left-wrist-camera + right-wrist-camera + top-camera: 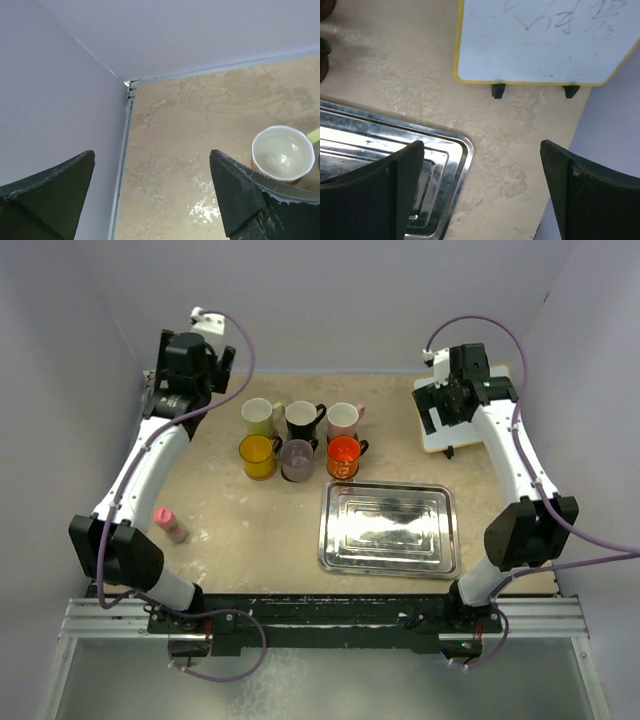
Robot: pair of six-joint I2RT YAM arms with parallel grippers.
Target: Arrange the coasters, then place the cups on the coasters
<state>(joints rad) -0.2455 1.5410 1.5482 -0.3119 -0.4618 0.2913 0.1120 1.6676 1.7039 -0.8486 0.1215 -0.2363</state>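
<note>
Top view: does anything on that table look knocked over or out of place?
Only the small pink bottle: it stands upright, but near the left edge, alone. The six cups stand upright in two tidy rows.

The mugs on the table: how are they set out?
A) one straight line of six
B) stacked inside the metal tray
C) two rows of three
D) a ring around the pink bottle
C: seen from above, the cream mug, black mug and pinkish mug form the back row, with the yellow-orange mug, purple-grey mug and orange-red mug right in front.
</note>
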